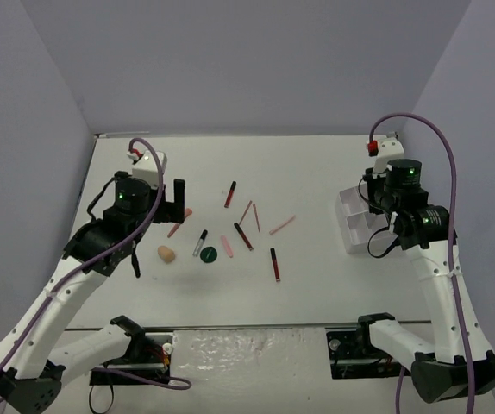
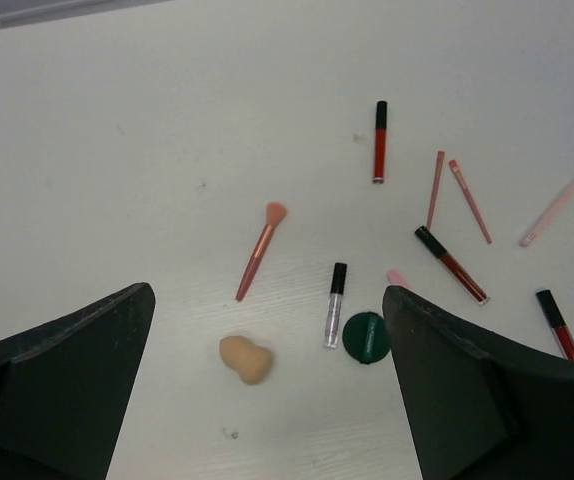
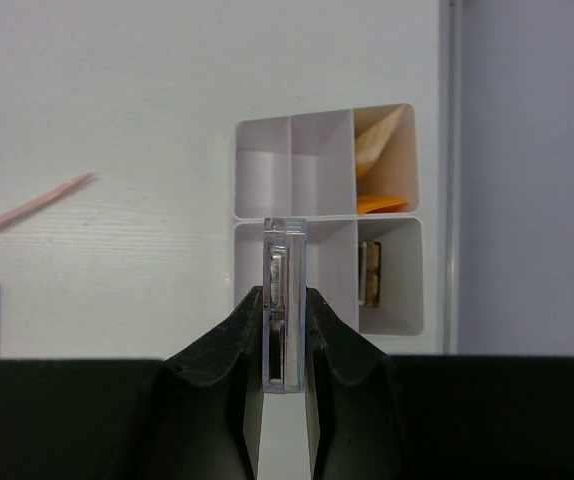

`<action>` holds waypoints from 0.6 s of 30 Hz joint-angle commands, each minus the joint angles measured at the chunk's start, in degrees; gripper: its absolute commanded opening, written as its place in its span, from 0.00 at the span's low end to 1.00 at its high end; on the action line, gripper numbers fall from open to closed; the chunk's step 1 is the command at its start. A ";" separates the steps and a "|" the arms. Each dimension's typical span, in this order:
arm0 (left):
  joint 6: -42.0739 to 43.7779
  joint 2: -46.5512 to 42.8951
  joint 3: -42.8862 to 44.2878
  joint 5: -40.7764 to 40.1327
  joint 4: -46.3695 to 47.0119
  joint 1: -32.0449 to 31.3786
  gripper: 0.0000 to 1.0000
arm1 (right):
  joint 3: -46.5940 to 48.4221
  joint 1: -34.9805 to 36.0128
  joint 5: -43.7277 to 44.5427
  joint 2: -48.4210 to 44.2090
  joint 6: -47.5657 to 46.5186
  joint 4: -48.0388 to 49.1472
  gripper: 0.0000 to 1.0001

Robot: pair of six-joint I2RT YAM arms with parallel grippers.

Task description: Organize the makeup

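My left gripper [image 2: 267, 300] hangs open above the table, nothing between its fingers. Below it lie a beige sponge [image 2: 244, 359], a dark-green disc [image 2: 365, 337] and a clear tube with a black cap [image 2: 335, 305]. A pink brush [image 2: 259, 250], a red stick [image 2: 378, 142], two pink pencils [image 2: 434, 188] and a dark-red stick [image 2: 451, 264] lie further out. My right gripper [image 3: 287, 300] is shut on a clear-cased palette [image 3: 287, 260], held edge-on over the white tray [image 3: 242, 170]. Inside the tray are a flat beige-and-orange item [image 3: 382, 203] and another palette [image 3: 370, 272].
The tray [image 1: 351, 226] sits at the table's right side near the wall. A pink stick [image 3: 39, 201] and a red stick [image 1: 274, 264] lie between the tray and the scattered makeup. Grey walls close in the table on three sides.
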 commanded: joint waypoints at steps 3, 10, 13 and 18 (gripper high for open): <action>1.03 -6.55 -5.52 2.46 -4.99 3.92 0.97 | -0.20 -4.10 7.98 1.48 -3.90 4.87 0.00; 0.37 -9.03 -11.49 6.36 -4.26 8.76 0.97 | -1.52 -12.04 2.43 3.31 -3.35 6.31 0.00; 0.26 -10.26 -11.80 3.28 -4.91 9.23 0.97 | -1.83 -13.25 2.25 4.38 -3.64 6.44 0.00; 0.51 -11.67 -12.51 1.93 -4.74 9.23 0.97 | -4.74 -14.50 2.10 4.58 -5.13 9.67 0.00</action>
